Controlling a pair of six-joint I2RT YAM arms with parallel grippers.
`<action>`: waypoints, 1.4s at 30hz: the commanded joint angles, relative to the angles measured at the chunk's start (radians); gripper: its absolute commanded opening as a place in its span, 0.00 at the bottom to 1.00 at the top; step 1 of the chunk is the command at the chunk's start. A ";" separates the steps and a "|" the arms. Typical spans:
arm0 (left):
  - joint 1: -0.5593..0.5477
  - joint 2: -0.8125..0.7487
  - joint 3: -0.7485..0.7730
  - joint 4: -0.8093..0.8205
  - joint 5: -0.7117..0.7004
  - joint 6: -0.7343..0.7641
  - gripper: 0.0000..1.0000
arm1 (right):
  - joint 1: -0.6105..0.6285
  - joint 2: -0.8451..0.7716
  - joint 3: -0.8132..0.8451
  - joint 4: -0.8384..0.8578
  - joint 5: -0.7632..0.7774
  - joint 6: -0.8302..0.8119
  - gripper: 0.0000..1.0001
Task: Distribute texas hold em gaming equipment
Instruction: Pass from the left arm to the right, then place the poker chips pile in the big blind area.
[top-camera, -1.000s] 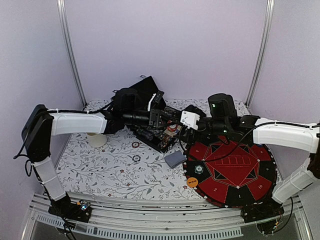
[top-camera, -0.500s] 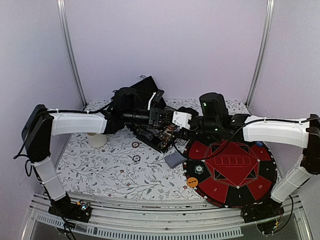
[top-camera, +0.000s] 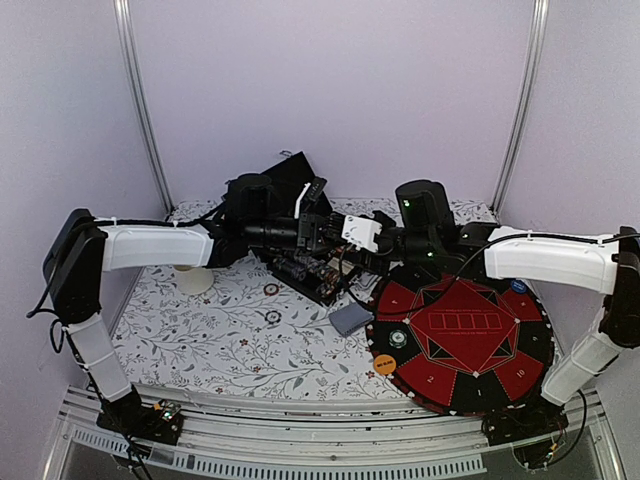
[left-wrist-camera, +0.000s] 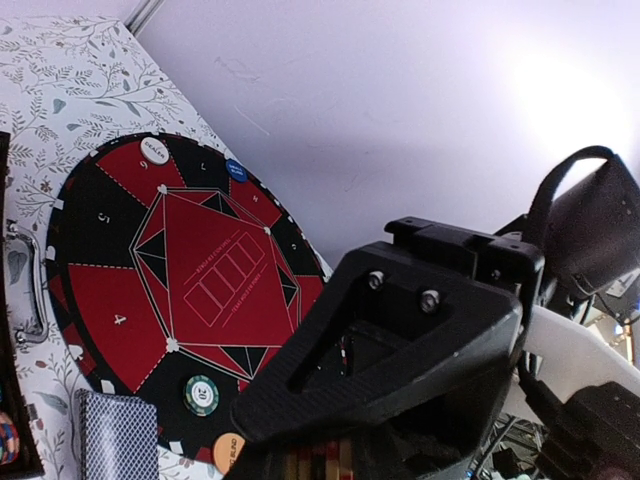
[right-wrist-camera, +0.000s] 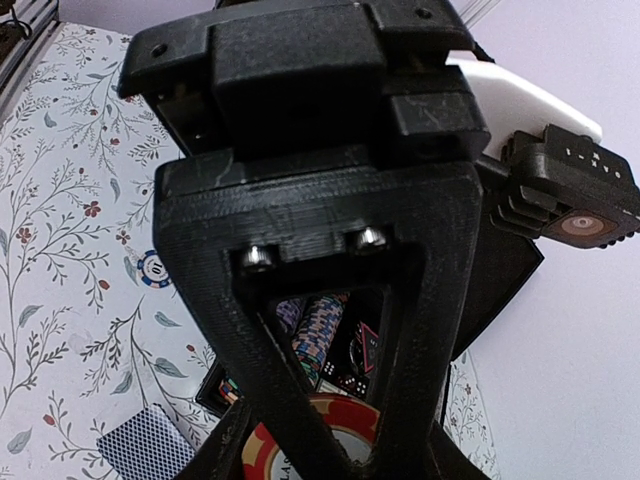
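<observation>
An open black case (top-camera: 300, 270) in mid-table holds rows of striped poker chips (right-wrist-camera: 320, 330). My right gripper (top-camera: 342, 260) reaches over it from the right. Its fingers (right-wrist-camera: 240, 360) are shut on the edges of a red-and-cream chip (right-wrist-camera: 335, 420). My left gripper (top-camera: 318, 238) hangs over the same case, shut on a short stack of red and yellow chips (left-wrist-camera: 318, 465). A blue-backed card deck (top-camera: 350, 320) lies beside the round red-and-black mat (top-camera: 460, 340). On the mat are a green chip (left-wrist-camera: 201, 393) and orange (top-camera: 385, 365), white (left-wrist-camera: 154, 149) and blue (left-wrist-camera: 236, 170) buttons.
A cream cup (top-camera: 193, 278) stands at the left on the floral cloth. Two loose chips (top-camera: 271, 288) lie on the cloth left of the case. The case's raised lid (top-camera: 295, 175) stands behind both grippers. Lilac walls close in the back and sides.
My right arm has swung left from the mat's edge to the case, and its jaws have narrowed onto the red chip. The left arm has stayed still.
</observation>
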 joint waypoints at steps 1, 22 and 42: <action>0.000 -0.008 -0.010 -0.005 0.026 0.038 0.06 | 0.002 0.004 0.039 -0.041 0.011 0.021 0.12; 0.120 -0.149 -0.121 -0.094 -0.110 0.181 0.85 | -0.092 -0.160 -0.277 -0.288 -0.146 0.224 0.02; 0.146 -0.193 -0.132 -0.228 -0.199 0.288 0.85 | -0.145 -0.020 -0.396 -0.213 -0.171 0.127 0.03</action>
